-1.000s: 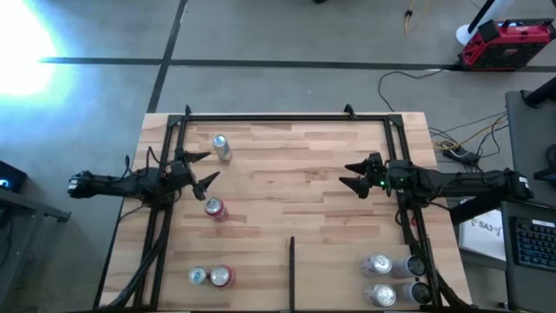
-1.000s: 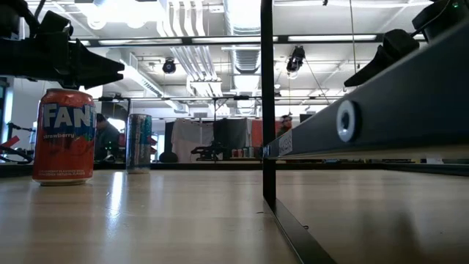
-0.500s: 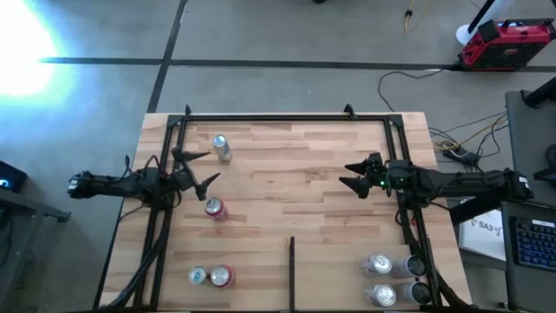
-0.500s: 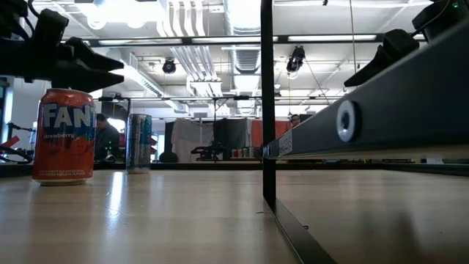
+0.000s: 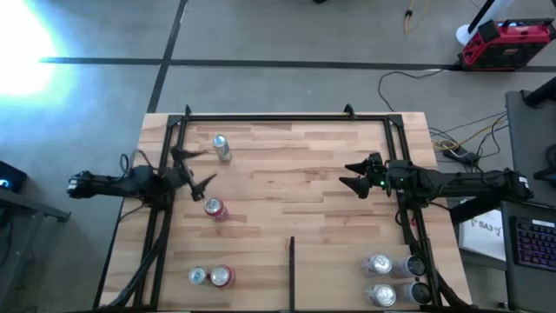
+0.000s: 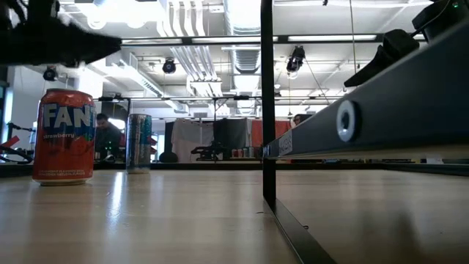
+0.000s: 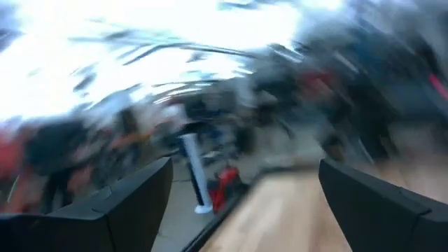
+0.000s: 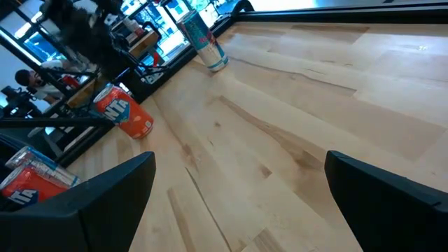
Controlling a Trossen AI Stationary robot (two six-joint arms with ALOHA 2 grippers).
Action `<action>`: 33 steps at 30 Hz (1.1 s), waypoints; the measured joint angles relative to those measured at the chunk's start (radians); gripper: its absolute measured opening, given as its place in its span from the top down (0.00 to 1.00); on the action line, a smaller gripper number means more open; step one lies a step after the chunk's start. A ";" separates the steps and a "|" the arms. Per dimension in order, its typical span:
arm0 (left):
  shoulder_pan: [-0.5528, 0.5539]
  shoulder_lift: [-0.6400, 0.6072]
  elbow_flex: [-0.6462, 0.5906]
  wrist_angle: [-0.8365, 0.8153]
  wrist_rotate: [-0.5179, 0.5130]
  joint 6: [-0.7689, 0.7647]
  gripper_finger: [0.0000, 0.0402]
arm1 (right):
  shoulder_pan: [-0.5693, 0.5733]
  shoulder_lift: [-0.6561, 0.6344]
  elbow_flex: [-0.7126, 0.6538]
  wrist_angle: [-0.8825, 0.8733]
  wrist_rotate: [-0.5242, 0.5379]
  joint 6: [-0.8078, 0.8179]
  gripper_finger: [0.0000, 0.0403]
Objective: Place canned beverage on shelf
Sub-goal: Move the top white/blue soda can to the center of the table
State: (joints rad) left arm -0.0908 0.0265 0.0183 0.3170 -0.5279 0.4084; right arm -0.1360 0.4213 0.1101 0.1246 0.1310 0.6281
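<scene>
High view — left gripper (image 5: 199,169) agape and empty beside red can (image 5: 214,209) — right gripper (image 5: 351,175) wide, empty.

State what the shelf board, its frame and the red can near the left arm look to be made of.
Shelf board: light butcher-block wood, shown by its jointed strips and grain, with a smooth, slightly glossy finish. Frame: black tube, probably painted metal. Red can: likely thin aluminium with a glossy printed wrap, judging by its silvery top rim.
</scene>
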 joint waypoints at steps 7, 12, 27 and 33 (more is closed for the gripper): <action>0.001 0.098 0.001 0.066 -0.447 -0.655 0.14 | 0.000 0.000 0.000 0.000 0.000 0.000 0.01; 0.001 0.254 0.022 0.104 -0.453 -0.942 0.07 | 0.000 0.000 0.000 0.000 0.000 0.000 0.01; 0.237 0.987 0.858 -1.056 -0.185 -1.919 0.02 | 0.000 0.000 0.000 0.000 0.000 0.000 0.01; 0.410 1.278 1.196 -1.437 0.170 -2.043 0.02 | 0.000 0.000 0.000 0.000 0.000 0.000 0.01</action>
State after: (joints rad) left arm 0.3194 1.3047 1.2140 -1.1196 -0.3580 -1.6347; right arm -0.1360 0.4217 0.1101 0.1242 0.1314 0.6277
